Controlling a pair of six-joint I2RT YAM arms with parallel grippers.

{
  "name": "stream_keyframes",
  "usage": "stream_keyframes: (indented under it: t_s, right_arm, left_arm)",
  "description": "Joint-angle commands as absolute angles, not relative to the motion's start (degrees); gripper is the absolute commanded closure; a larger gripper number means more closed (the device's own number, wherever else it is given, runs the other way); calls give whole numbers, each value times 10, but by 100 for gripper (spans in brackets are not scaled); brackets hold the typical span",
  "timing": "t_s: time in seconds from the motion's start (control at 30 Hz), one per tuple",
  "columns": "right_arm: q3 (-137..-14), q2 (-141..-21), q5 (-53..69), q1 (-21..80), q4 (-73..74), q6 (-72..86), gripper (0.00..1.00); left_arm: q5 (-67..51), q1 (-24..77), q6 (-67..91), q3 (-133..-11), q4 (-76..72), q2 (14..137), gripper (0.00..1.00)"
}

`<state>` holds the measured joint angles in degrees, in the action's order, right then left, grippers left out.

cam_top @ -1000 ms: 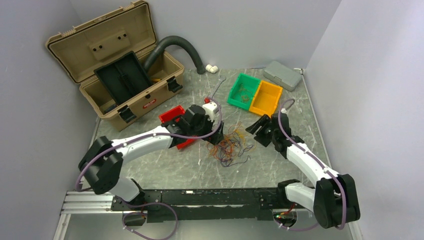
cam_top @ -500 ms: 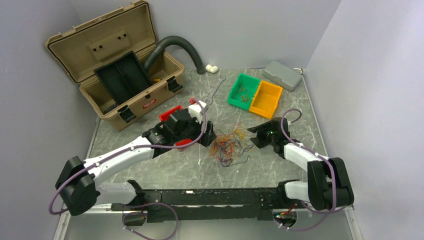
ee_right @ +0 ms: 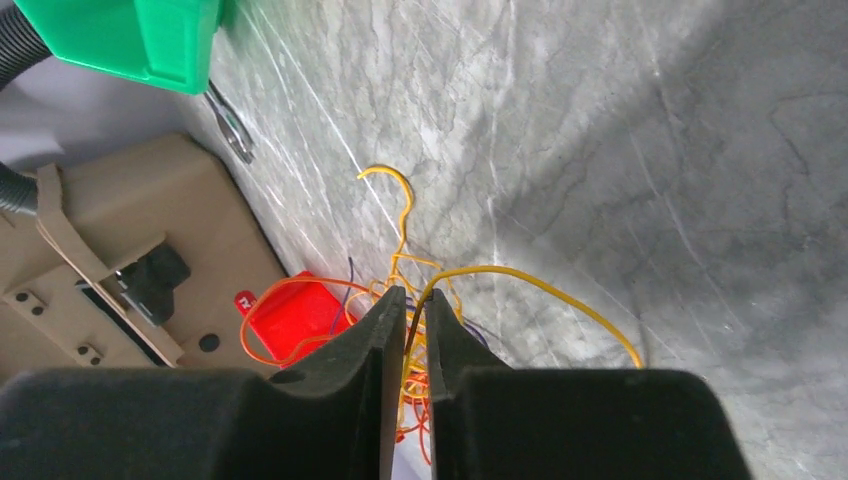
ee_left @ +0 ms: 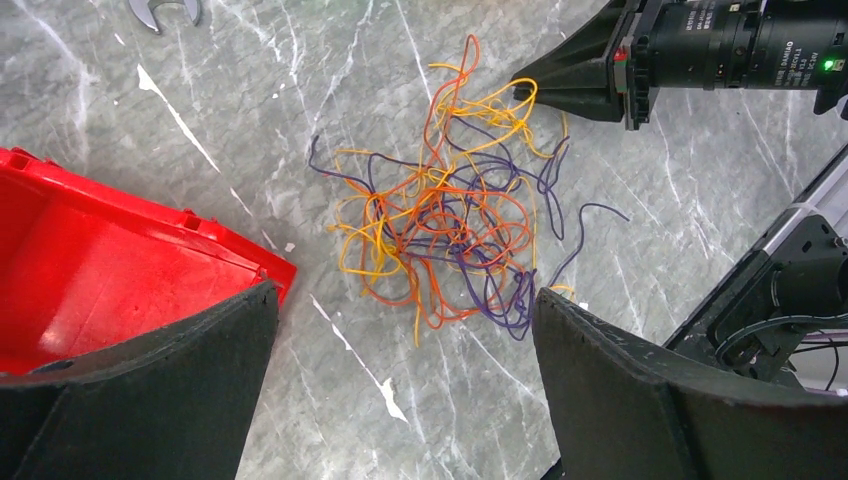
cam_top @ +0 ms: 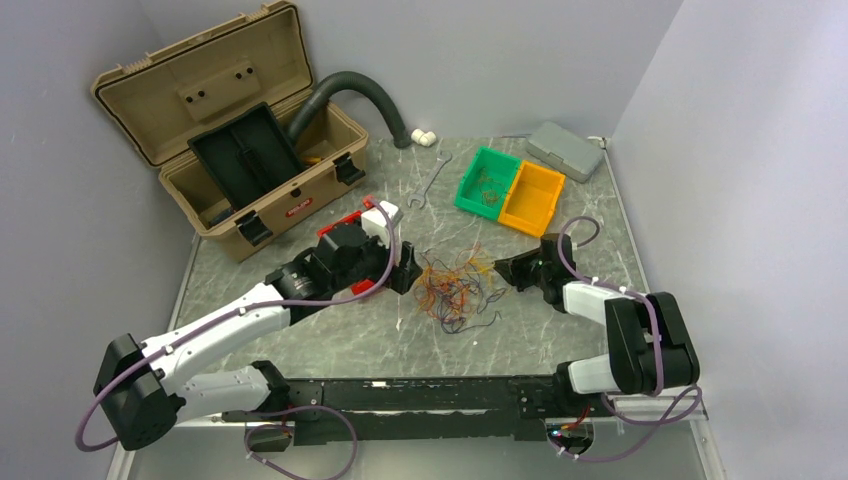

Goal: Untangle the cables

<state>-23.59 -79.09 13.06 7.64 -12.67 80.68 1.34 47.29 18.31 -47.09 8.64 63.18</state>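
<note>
The cables (cam_top: 455,283) lie as a palm-sized tangle of orange, yellow and purple wires on the marble table (cam_top: 330,335). My left gripper (cam_top: 408,270) is just left of the tangle and open; in its wrist view the fingers (ee_left: 620,380) stand wide apart with the cables (ee_left: 450,215) beyond their tips. My right gripper (cam_top: 503,268) lies low at the tangle's right edge. In the right wrist view its jaws (ee_right: 412,298) are pressed nearly together on a yellow cable (ee_right: 520,275) that loops out to the right. The left wrist view also catches the right gripper (ee_left: 575,75) at the heap's edge.
A red bin (cam_top: 345,230) sits under the left wrist. A green bin (cam_top: 487,180) and an orange bin (cam_top: 533,195) stand behind the tangle. An open tan toolbox (cam_top: 250,150), a dark hose (cam_top: 360,90), a wrench (cam_top: 428,185) and a grey case (cam_top: 565,150) line the back.
My right gripper dropped toward the table, reached the tangle's right edge and closed on a yellow strand. The left arm drew back to the left, still open.
</note>
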Motion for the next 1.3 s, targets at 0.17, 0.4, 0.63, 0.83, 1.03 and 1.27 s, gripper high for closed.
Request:
stream_keyframes:
  t_s: [0.17, 0.4, 0.63, 0.83, 1.03, 1.27]
  right_arm:
    - [-266, -651, 66, 74, -54, 703, 100]
    - [-350, -516, 41, 89, 71, 590, 100]
    - [-454, -431, 80, 114, 106, 498, 100]
    - [-589, -423, 99, 116, 161, 425, 100]
    - [-685, -440, 192, 117, 172, 406, 100]
    - [-572, -440, 260, 118, 140, 422, 100]
  left_arm:
    - [52, 472, 171, -482, 110, 602, 1]
    - [51, 471, 176, -480, 99, 596, 1]
    - [41, 471, 177, -487, 93, 594, 1]
    - [22, 471, 165, -499, 90, 595, 1]
    - [-2, 471, 150, -522, 93, 588, 1]
    - [-74, 472, 152, -501, 37, 588, 0]
